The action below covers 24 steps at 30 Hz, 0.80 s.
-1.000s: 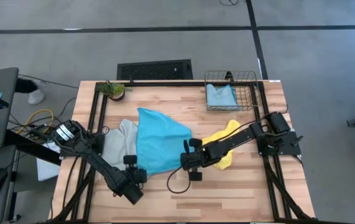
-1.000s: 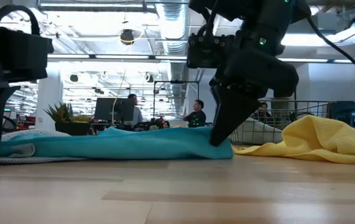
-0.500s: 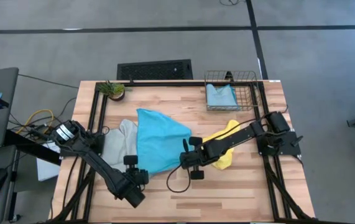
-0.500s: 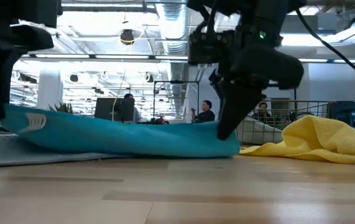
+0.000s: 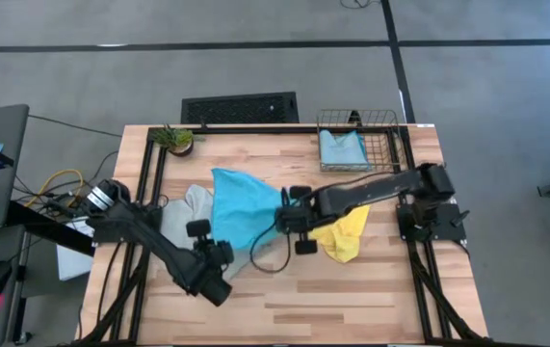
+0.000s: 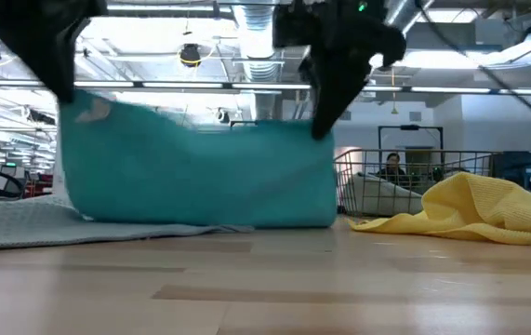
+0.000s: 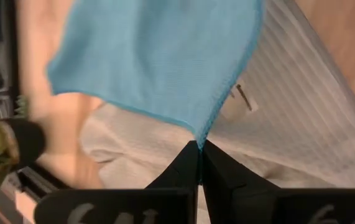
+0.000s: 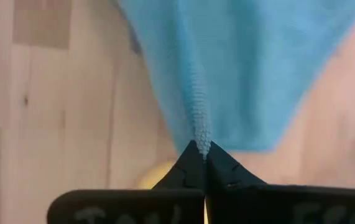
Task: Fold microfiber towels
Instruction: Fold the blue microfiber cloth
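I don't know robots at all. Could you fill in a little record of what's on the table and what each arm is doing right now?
Left gripper: shut on a corner of the cyan towel, lifted
Right gripper: shut on another corner of it
Grey-green towel: flat, partly under the cyan one
Yellow towel: crumpled, beside the right arm
Pale blue towel: in the wire basket
Potted plant: far corner

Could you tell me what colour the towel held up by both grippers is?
Bright cyan-blue; the towel shows best in the low view.
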{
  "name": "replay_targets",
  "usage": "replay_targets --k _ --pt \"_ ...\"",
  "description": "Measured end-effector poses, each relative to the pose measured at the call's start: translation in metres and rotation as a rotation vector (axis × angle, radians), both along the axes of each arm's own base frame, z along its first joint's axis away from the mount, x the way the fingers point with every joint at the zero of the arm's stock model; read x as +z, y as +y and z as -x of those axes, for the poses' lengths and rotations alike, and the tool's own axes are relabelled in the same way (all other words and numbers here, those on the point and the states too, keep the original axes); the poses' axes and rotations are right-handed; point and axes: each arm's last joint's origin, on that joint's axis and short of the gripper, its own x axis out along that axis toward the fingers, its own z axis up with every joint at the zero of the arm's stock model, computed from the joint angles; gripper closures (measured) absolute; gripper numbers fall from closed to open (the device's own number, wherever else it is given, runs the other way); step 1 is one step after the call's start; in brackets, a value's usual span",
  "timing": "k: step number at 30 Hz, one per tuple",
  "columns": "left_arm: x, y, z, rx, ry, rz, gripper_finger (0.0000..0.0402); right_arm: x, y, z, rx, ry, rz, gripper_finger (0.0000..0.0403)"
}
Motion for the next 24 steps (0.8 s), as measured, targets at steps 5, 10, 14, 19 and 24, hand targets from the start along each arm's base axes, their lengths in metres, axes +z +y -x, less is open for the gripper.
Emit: replay_targets --k 5,10,14,19,24 --pt "0.034 0.024 0.004 0.093 -0.122 -0.012 0.0401 0.049 -0.030 0.019 -0.060 -0.135 0.047 0.0396" --pt "0.064 0.057 0.012 0.203 -0.254 -0.006 0.0401 0.091 -0.061 0.044 -0.124 -0.254 0.101 0.0396" --pt "0.086 0.085 0.014 0.281 -0.351 -0.031 0.0401 0.111 -0.082 0.059 -0.159 -0.312 0.130 0.0396" --pt "0.115 0.118 0.009 0.306 -0.395 -0.127 0.0401 0.122 -0.103 0.067 -0.199 -0.346 0.207 0.0397" --pt "0.141 0.154 0.006 0.333 -0.419 -0.279 0.0401 0.135 -0.122 0.068 -0.215 -0.387 0.247 0.0397"
